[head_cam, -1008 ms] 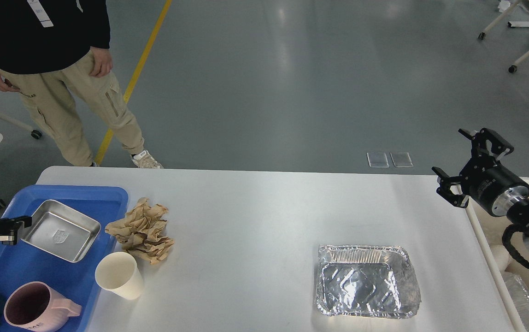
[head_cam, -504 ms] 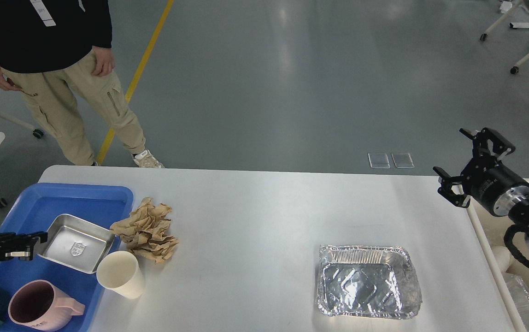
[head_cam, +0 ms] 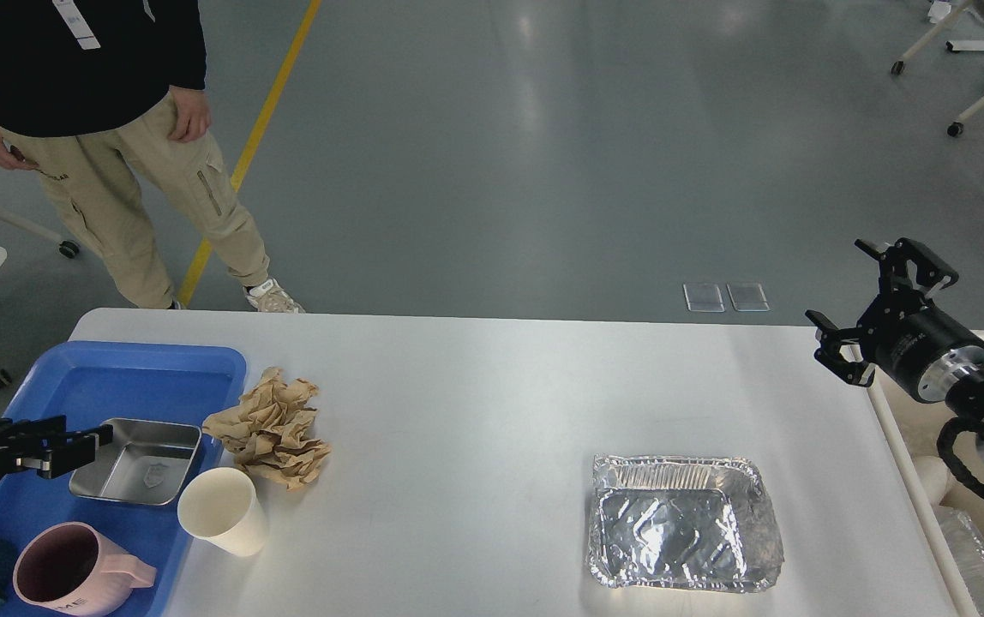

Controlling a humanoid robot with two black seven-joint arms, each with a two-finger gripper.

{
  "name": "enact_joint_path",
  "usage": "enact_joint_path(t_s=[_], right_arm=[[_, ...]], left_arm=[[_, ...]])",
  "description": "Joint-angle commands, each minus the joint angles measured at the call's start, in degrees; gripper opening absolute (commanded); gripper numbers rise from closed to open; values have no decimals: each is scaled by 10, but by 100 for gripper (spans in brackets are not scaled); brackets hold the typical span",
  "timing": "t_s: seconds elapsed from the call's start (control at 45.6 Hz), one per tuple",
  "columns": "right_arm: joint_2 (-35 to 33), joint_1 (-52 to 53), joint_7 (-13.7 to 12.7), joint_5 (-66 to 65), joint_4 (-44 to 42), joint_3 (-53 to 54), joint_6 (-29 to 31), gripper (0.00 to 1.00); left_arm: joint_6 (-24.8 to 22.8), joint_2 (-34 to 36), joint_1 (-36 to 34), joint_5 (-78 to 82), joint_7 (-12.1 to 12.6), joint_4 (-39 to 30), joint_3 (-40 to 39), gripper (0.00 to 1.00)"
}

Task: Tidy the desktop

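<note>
1. White and smooth, the tabletop (head_cam: pixel 475 386) filled the lower half of the head view, with rounded far corners and grey floor beyond it.
2. At its left end sat a blue tray (head_cam: pixel 128 373), holding a steel dish (head_cam: pixel 139 463) and a pink mug (head_cam: pixel 72 572).
3. My left gripper (head_cam: pixel 93 441) reached in from the left edge over the tray, and its jaws were by the left rim of the steel dish. The tip was dark and seen nearly end-on, so I could not tell whether they were open or closed, or whether they touched the rim or truly pinched it.
4. The dish sat flat in the tray.
5. Just right of the tray lay a crumpled wad of brown paper (head_cam: pixel 271 427), touching the tray's edge.
6. A cream paper cup (head_cam: pixel 222 512) stood upright just in front of the paper, beside the tray's right edge.
7. A foil tray (head_cam: pixel 682 523) lay near the front right of the tabletop, well apart from the other things.
8. My right gripper (head_cam: pixel 873 296) hung above the tabletop's far right corner, its jaws spread wide with nothing between them and touching nothing.
9. A cream bin (head_cam: pixel 929 463) stood against the tabletop's right edge.
10. A person in tan trousers (head_cam: pixel 141 188) stood beyond the far left corner.
</note>
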Motion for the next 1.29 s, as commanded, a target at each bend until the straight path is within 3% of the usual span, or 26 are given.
enact_joint_path(t_s=[0.0,0.131,0.394,0.504,0.701,0.986,1.271], right_arm=[[-1,-1,0,0,1,0,0,100],[-2,0,0,0,1,0,0,100],[-3,0,-1,0,2,0,-1,100],[-2,-1,-1,0,2,-1,-1,100],[-3,-2,-1,0,3,-2,-2,100],[-4,-7,-1,0,3,-3,-2,100],[-5,-7,-1,0,3,-3,-2,100]], left_arm=[[-2,4,-3,-4,-6,-4,-2,76],[-13,5,-3,-39,-9,-8,-23,79],[-89,4,-4,-94,12,-36,-108,87],[-118,1,-4,-119,48,-62,-162,89],[-136,-7,-4,-135,152,-141,-208,95],[-138,-15,-3,-289,225,-227,-265,97],[-115,-19,42,-486,215,-269,-322,97]])
